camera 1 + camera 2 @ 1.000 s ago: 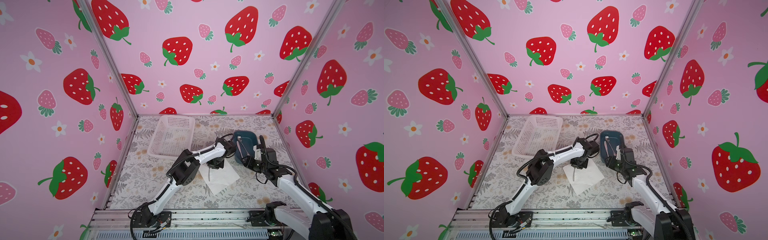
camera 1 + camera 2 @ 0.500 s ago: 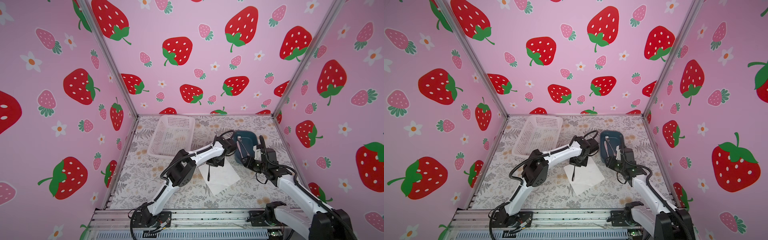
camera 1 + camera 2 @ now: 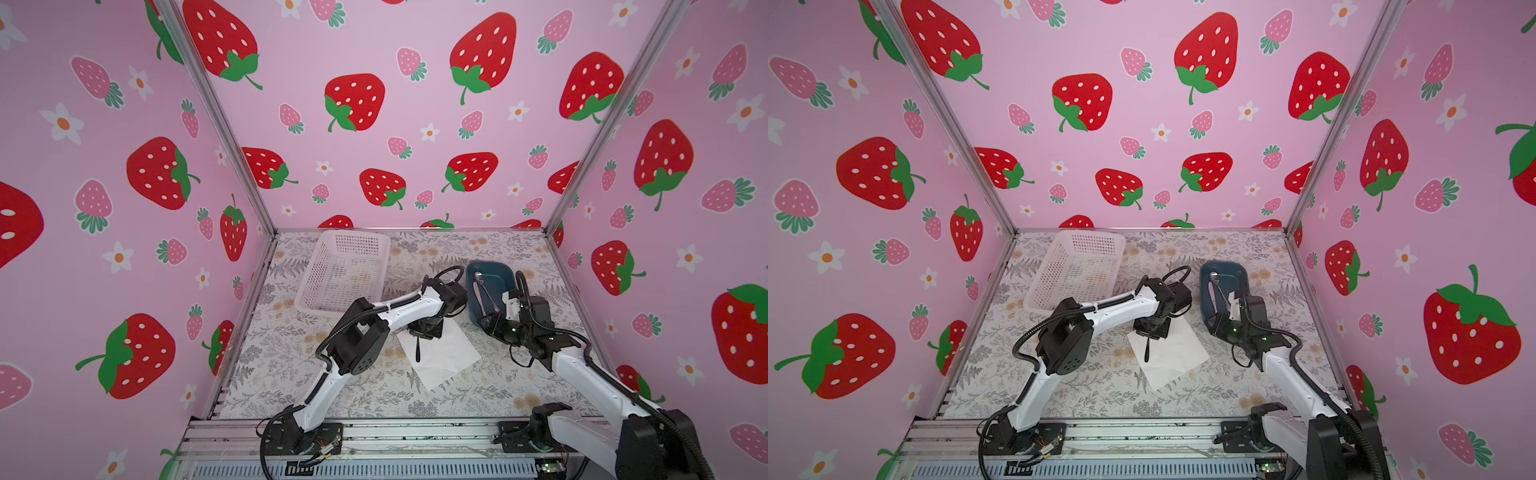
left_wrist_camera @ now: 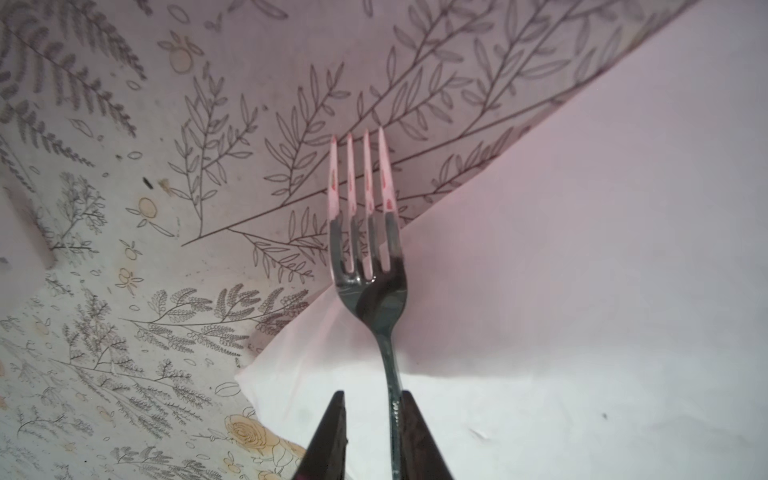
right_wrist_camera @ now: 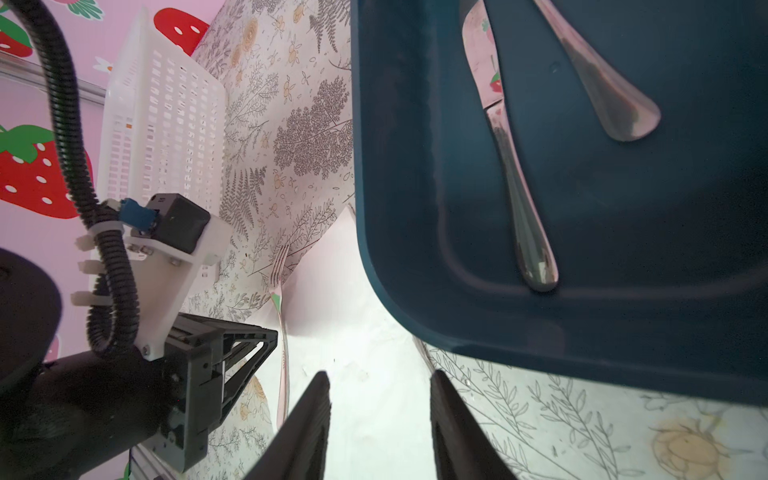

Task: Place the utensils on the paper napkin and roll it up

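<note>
Left gripper (image 4: 373,394) low over napkin (image 4: 582,291), jaws spread, fork (image 4: 376,299) handle lying between them against one finger, gap to other. Fork rests on napkin near its edge, tines reaching past edge over flowered cloth (image 4: 124,208). Right gripper (image 5: 378,376) spread, nothing between jaws, above napkin beside blue tray (image 5: 399,187). Other cutlery (image 5: 519,216) lies inside tray
</note>
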Action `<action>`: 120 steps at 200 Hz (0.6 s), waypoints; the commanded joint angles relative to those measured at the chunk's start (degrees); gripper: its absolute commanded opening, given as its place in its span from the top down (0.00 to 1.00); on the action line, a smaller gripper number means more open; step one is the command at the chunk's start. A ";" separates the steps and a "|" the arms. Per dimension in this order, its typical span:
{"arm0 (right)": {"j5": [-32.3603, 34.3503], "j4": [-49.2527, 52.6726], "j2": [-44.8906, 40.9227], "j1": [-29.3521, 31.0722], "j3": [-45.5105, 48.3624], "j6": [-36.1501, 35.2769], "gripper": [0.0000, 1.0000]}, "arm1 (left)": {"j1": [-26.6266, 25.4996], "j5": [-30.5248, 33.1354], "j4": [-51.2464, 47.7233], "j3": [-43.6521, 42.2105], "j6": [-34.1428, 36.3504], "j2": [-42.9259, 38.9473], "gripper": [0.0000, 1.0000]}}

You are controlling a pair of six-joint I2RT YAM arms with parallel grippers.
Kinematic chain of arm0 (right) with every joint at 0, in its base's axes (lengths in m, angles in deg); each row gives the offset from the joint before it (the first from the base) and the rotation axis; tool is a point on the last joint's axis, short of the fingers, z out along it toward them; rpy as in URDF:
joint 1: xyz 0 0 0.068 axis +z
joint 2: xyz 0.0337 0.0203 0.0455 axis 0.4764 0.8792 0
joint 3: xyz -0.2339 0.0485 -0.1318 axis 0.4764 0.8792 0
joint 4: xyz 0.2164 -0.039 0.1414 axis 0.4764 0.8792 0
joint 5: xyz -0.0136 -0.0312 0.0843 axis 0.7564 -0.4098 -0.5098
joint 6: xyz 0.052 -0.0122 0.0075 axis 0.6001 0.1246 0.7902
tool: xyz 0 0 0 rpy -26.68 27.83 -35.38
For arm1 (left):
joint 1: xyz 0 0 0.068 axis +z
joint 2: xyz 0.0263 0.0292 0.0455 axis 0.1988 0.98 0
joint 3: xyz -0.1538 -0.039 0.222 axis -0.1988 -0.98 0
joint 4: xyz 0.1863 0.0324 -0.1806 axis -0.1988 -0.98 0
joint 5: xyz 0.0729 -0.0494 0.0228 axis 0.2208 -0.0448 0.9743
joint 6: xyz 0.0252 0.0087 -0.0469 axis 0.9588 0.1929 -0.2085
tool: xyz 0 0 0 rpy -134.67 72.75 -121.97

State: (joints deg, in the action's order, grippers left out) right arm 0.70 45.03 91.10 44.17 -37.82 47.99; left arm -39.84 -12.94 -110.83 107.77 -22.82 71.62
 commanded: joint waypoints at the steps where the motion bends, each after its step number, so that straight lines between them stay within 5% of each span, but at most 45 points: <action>1: -1.23 -0.67 0.30 -0.34 0.28 0.16 0.58 | 2.43 -4.30 6.56 -3.46 0.98 -4.10 0.70; 57: -1.32 -0.74 0.45 -0.35 0.60 0.03 0.58 | 7.74 -16.43 18.44 -11.99 0.75 -8.25 0.67; 120: -1.40 -0.40 1.28 -0.34 -0.16 -0.27 0.58 | 9.07 -18.85 18.76 -10.56 0.46 -5.47 0.67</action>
State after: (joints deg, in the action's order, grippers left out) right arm -0.35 44.66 91.93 44.17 -37.82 47.97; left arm -31.19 -29.95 -92.34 96.47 -21.97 64.40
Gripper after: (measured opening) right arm 0.424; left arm 0.332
